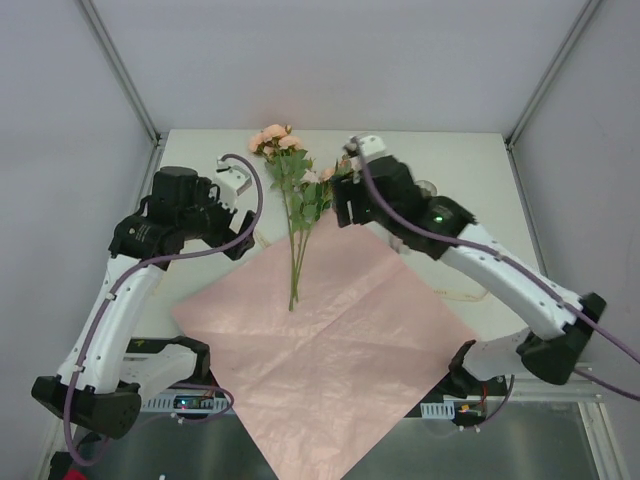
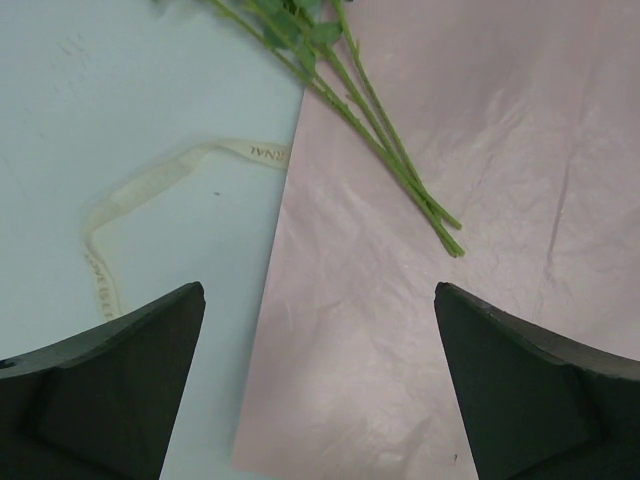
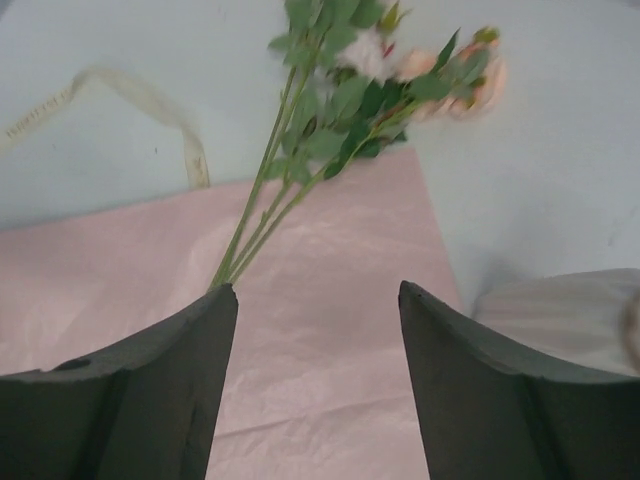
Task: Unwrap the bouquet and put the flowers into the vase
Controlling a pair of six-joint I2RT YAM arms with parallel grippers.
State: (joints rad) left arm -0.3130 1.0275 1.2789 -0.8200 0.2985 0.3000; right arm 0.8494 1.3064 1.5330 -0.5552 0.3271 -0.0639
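Note:
The bouquet is undone. Its pink paper wrap (image 1: 330, 340) lies spread flat on the table. The flowers (image 1: 292, 200), peach-pink roses on thin green stems, lie loose with their heads on the table toward the back and their stem ends on the paper. My left gripper (image 1: 240, 238) hovers open over the paper's left edge (image 2: 350, 360), with the stems (image 2: 390, 150) ahead of it. My right gripper (image 1: 345, 208) stands open above the paper's far corner (image 3: 320, 380), right of the stems (image 3: 270, 200). An off-white grooved thing (image 3: 565, 310), apparently the vase, shows at that view's right edge. The right arm hides it from above.
The cream ribbon (image 2: 140, 190) lies loose in a curl on the table left of the paper, beyond its far edge in the right wrist view (image 3: 150, 100). The paper's near corner hangs past the table's front edge. Grey walls and metal frame posts enclose the table.

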